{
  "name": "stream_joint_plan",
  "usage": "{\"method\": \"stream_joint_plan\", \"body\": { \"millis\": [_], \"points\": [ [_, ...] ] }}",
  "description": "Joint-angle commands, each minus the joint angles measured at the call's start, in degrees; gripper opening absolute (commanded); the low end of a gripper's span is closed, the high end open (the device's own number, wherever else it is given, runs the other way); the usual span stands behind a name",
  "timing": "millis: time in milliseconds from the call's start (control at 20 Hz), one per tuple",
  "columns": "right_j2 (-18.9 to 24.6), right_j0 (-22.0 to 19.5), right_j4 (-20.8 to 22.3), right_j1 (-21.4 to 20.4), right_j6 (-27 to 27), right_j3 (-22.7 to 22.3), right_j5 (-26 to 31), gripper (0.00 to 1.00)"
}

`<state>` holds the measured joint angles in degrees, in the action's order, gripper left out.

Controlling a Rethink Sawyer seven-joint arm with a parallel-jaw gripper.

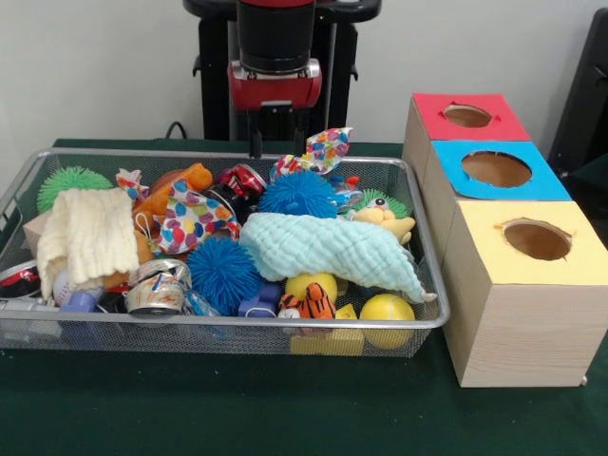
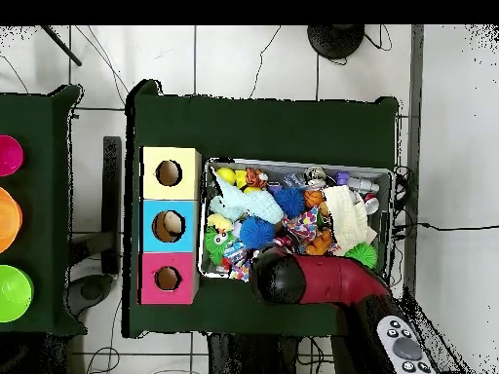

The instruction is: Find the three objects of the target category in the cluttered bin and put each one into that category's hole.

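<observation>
A wire mesh bin [image 1: 429,249] holds a heap of toys. Among them are two blue spiky balls [image 1: 298,193] [image 1: 222,271], a green spiky ball [image 1: 68,180], two yellow balls [image 1: 387,309] [image 1: 312,283], a small tiger toy [image 1: 313,304], a cream cloth [image 1: 90,233], a pale blue cloth [image 1: 332,247] and dotted ribbon [image 1: 190,218]. To the bin's right stand three wooden boxes with round holes, topped red [image 1: 467,116], blue [image 1: 496,169] and yellow [image 1: 537,239]. My gripper [image 1: 256,142] hangs over the bin's far rim, above the clutter. In the overhead view the arm's head [image 2: 278,278] hides it.
The bin [image 2: 394,209] and boxes [image 2: 169,226] sit on a green-covered table [image 2: 263,122]. A metal can [image 1: 155,290] and an orange toy [image 1: 180,180] lie on the bin's left side. Pink, orange and green bowls [image 2: 12,292] rest on a second table at the overhead view's left.
</observation>
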<state>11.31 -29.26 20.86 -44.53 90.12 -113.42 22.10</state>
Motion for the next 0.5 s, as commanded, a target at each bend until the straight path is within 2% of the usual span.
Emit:
{"method": "stream_joint_plan", "body": {
  "millis": [50, 150, 500],
  "points": [
    [5.1, 0.8, 0.2, -6.0, 3.9, -7.6, -1.5, 1.00],
    [4.6, 1.6, 0.0, -6.6, 4.9, -8.4, -2.0, 1.00],
    [2.3, 3.6, 1.5, -2.7, 6.8, -6.9, -6.5, 1.00]
  ]
}}
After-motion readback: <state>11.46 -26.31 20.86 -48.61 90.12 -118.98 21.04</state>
